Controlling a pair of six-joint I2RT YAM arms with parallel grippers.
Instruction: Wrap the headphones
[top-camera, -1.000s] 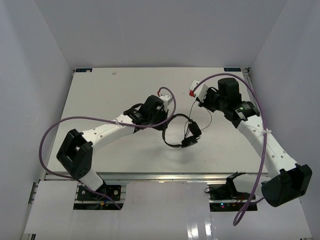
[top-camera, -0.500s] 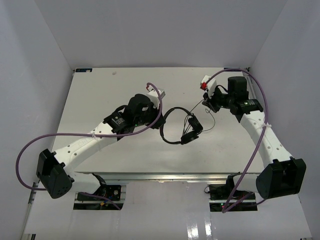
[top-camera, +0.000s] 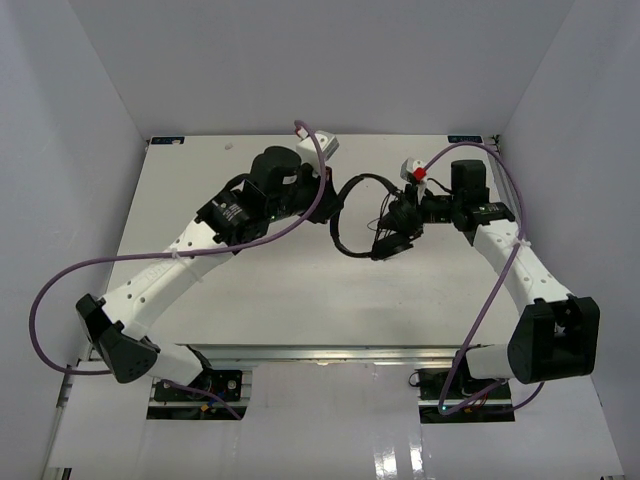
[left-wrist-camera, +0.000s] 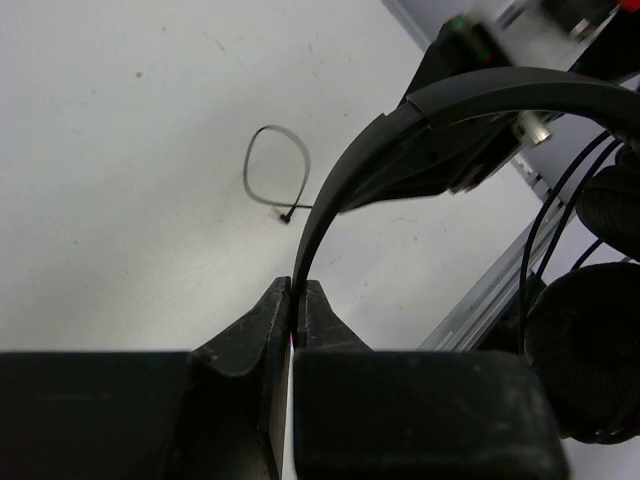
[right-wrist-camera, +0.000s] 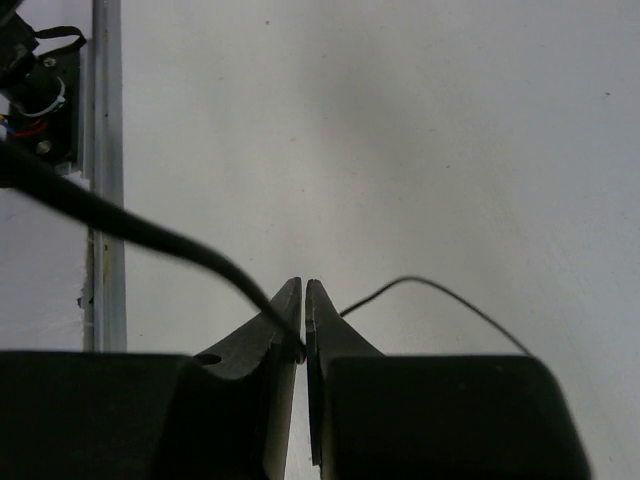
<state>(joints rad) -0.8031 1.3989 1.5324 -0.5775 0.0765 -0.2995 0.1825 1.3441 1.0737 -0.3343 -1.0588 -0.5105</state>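
The black headphones (top-camera: 352, 184) hang between my two grippers near the middle of the table's far half, earcups (top-camera: 391, 246) lowest. My left gripper (top-camera: 332, 206) is shut on the thin headband (left-wrist-camera: 450, 95), which passes between its jaws (left-wrist-camera: 297, 292). One padded earcup (left-wrist-camera: 590, 360) hangs at the right of the left wrist view, with thin cords running to it. My right gripper (top-camera: 399, 213) sits by the earcups and is shut (right-wrist-camera: 303, 292) on the thin black cord (right-wrist-camera: 150, 235). The cord's loose end forms a small loop (left-wrist-camera: 275, 175) above the table.
The white table (top-camera: 200, 200) has an aluminium rail (right-wrist-camera: 105, 200) along one edge. Thick purple robot cables (top-camera: 60, 290) loop beside both arms. White walls close in the table at the left, right and back.
The left gripper has moved up with the headphones. The left arm has stretched out. The right gripper has swung left, close to the earcups.
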